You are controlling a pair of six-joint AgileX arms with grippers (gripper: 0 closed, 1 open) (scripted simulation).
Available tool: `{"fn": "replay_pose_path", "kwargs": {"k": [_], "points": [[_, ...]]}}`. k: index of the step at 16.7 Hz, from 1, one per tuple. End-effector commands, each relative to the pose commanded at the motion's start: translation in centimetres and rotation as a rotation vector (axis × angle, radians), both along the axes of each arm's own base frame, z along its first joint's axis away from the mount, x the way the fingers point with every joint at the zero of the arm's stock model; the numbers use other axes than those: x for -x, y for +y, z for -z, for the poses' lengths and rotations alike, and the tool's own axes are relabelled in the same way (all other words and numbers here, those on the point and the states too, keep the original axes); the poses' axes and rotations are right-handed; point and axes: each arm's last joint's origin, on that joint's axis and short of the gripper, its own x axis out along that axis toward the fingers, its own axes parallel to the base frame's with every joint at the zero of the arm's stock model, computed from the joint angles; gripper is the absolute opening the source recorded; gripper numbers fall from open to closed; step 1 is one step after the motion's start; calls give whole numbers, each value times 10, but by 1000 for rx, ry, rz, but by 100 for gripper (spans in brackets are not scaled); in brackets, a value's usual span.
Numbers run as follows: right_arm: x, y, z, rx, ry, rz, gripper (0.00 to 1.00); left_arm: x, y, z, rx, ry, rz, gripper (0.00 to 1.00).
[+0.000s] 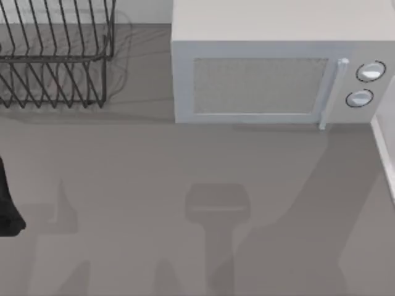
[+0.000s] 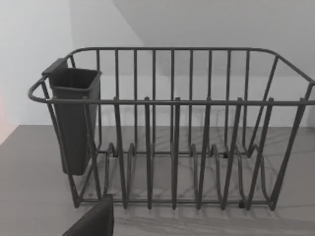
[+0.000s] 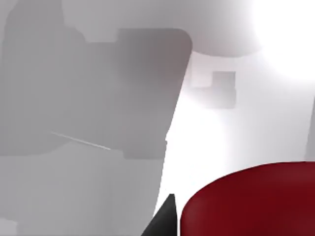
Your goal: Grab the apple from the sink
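Observation:
The apple (image 3: 251, 201) is a smooth, dark red round shape, very close in the right wrist view. It lies against the pale white inside of the sink (image 3: 231, 132). A dark tip of my right gripper (image 3: 165, 219) stands right beside the apple, touching or nearly touching its side. Whether it holds the fruit cannot be told. My left arm (image 1: 7, 206) is parked at the left edge of the counter. A dark part of its gripper (image 2: 93, 221) points toward the dish rack.
A black wire dish rack (image 1: 55, 55) with a dark cutlery cup (image 2: 74, 118) stands at the back left. A white microwave (image 1: 278, 68) with two round knobs sits at the back right. A white edge (image 1: 386, 154) runs along the right border of the grey counter (image 1: 154, 185).

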Motion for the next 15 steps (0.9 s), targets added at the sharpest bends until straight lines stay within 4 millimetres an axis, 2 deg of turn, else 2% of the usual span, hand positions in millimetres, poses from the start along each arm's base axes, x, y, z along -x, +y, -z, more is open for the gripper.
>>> {"fn": "replay_pose_path", "kwargs": {"k": [4,7,10,15], "points": [[6,2,-88,-5,15,0,0,0,0,0,0,0,0,100],[19,8,-138,1,-2,0,0,0,0,0,0,0,0,100],[28,11,-160,5,-14,0,0,0,0,0,0,0,0,100],[28,14,-161,5,-15,-1,0,0,0,0,0,0,0,100]]}}
